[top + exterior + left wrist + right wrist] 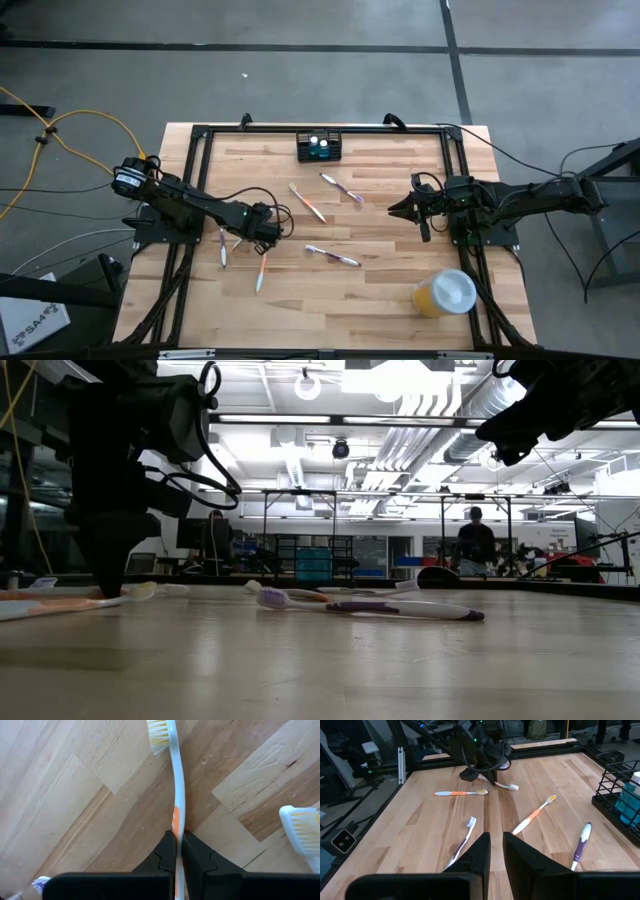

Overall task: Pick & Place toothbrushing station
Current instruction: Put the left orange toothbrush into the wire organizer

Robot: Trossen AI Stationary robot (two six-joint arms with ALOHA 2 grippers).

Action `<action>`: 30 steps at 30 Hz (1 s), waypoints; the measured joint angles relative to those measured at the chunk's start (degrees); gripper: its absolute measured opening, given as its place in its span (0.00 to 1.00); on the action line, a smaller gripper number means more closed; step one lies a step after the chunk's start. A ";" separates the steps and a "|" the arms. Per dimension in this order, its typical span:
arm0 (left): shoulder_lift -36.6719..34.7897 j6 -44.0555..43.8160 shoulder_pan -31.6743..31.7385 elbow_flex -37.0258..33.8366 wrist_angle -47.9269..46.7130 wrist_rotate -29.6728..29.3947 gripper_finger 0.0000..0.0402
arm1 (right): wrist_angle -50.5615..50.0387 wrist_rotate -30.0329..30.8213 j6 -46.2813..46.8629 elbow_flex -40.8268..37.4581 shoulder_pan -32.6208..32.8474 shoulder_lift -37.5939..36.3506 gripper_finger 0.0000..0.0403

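Left wrist view shows my left gripper with its fingers pinched tight on the handle of the white-and-orange toothbrush, which lies flat on the bench near the left edge. Outward from there, several other brushes lie loose mid-bench, including a purple toothbrush. My right gripper waits over the right side, fingers narrowly apart, holding nothing. The toothbrushing station sits at the far edge, middle. I'd say we're early: no toothbrush in it yet, far as I can see.
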 joint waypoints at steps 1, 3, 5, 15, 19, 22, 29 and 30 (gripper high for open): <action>0.00 -0.01 0.00 0.00 0.01 0.02 0.01 | 0.00 0.00 0.00 0.00 0.00 0.00 0.11; 0.00 -0.02 0.00 0.00 0.04 0.02 0.01 | 0.00 0.00 0.00 -0.01 0.00 0.00 0.11; -0.03 0.02 0.00 0.00 0.08 0.04 0.01 | 0.00 0.00 0.00 -0.01 -0.01 0.00 0.11; -5.92 1.99 0.02 -0.35 0.60 -0.45 0.00 | 0.00 0.02 0.00 -0.01 0.01 0.00 0.11; -9.24 3.61 0.02 -0.13 1.54 -1.78 0.00 | 0.00 0.02 0.00 -0.01 -0.01 -0.02 0.11; -11.26 5.22 0.02 -0.05 3.06 -3.06 0.00 | 0.00 0.02 0.00 0.00 0.01 -0.01 0.11; -13.95 11.83 1.03 2.95 3.74 -7.64 0.00 | 0.00 0.02 0.00 0.00 0.01 -0.02 0.11; -14.17 13.16 1.53 3.50 3.78 -7.90 0.00 | 0.00 0.02 0.00 -0.01 -0.01 -0.02 0.11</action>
